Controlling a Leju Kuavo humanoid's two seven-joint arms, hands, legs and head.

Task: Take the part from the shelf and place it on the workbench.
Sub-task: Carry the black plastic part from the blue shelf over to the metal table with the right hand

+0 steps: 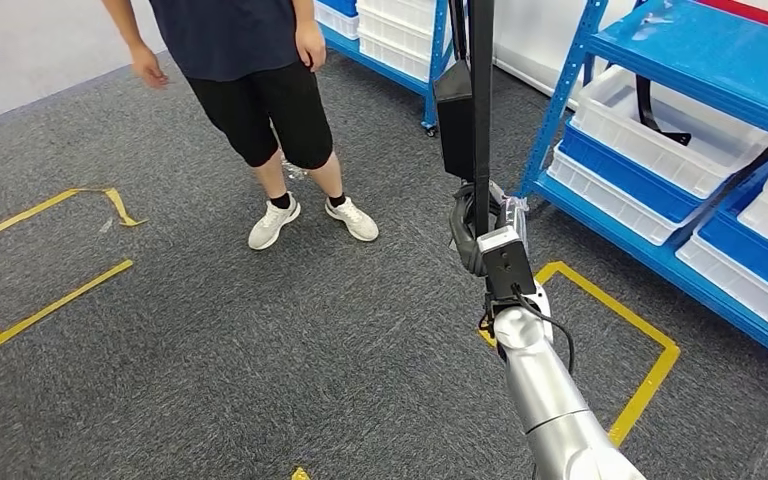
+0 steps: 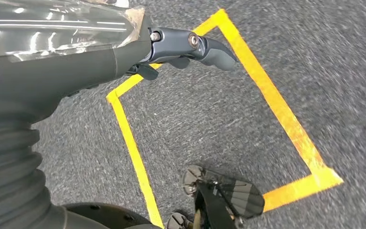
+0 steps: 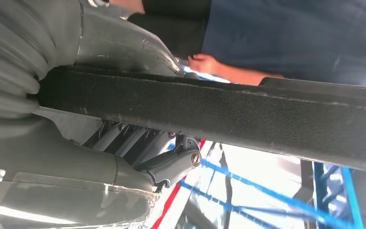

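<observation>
The right hand [image 1: 480, 235] is wrapped around a long black part [image 1: 480, 110], holding it upright out in front of the robot; in the right wrist view the dark fingers [image 3: 171, 162] curl close under the bar, which crosses the whole picture. So the part is off the blue shelf [image 1: 700, 50] and in the air above the grey carpet [image 1: 260, 350], with no workbench to be seen. The left hand [image 2: 190, 45] hangs low over the yellow tape [image 2: 276, 105], fingers loosely bent and holding nothing that I can make out — the view there is partial.

The main risk is the part's length: it is gripped near one end, so it could swing, tilt in the hand or clip the shelf post [image 1: 565, 90] just beside it. A person [image 1: 290, 110] stands near, within reach of a swinging bar.

The part looks slim, stiff, matt black with a textured face, and carries a boxy black piece partway up
</observation>
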